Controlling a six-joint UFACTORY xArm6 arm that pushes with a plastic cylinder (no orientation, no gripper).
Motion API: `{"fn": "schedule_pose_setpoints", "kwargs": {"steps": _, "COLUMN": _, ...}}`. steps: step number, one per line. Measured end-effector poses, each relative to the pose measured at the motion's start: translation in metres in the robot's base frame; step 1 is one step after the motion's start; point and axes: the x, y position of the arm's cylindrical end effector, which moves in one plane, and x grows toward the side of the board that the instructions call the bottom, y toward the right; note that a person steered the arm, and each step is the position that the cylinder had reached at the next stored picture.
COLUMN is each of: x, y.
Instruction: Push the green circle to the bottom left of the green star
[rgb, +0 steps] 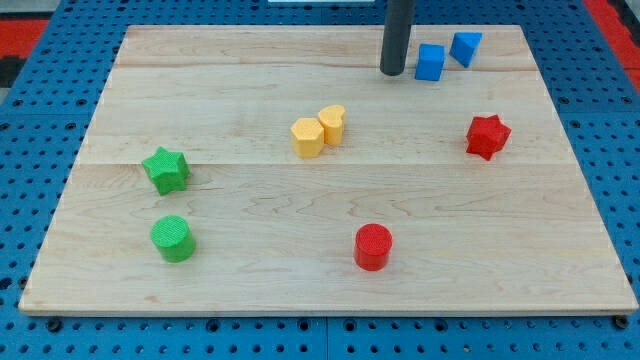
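The green circle (173, 238) sits near the board's bottom left. The green star (166, 169) lies just above it, a touch to the left, with a small gap between them. My tip (392, 72) is at the view's top, right of centre, far from both green blocks and just left of a blue block (430, 62).
A second blue block (465, 47) lies at the top right. A yellow hexagon (307, 137) and a yellow block (332, 124) touch each other mid-board. A red star (487, 136) is at the right. A red circle (373, 246) is at the bottom centre. The wooden board (520, 260) ends in blue pegboard.
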Motion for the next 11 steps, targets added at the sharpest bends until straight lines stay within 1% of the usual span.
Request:
{"fn": "schedule_pose_setpoints", "kwargs": {"steps": 1, "x": 0.013, "y": 0.019}}
{"fn": "schedule_pose_setpoints", "kwargs": {"steps": 2, "x": 0.092, "y": 0.028}}
{"fn": "schedule_pose_setpoints", "kwargs": {"steps": 3, "x": 0.156, "y": -0.014}}
{"fn": "schedule_pose_setpoints", "kwargs": {"steps": 5, "x": 0.241, "y": -0.107}}
{"fn": "schedule_pose_setpoints", "kwargs": {"steps": 6, "x": 0.273, "y": -0.158}}
{"fn": "schedule_pose_setpoints", "kwargs": {"steps": 7, "x": 0.283, "y": -0.197}}
{"fn": "schedule_pose_setpoints", "kwargs": {"steps": 8, "x": 0.282, "y": -0.226}}
{"fn": "schedule_pose_setpoints", "kwargs": {"steps": 9, "x": 0.282, "y": -0.227}}
{"fn": "schedule_pose_setpoints", "kwargs": {"steps": 10, "x": 0.267, "y": -0.237}}
{"fn": "schedule_pose_setpoints", "kwargs": {"steps": 11, "x": 0.253, "y": -0.274}}
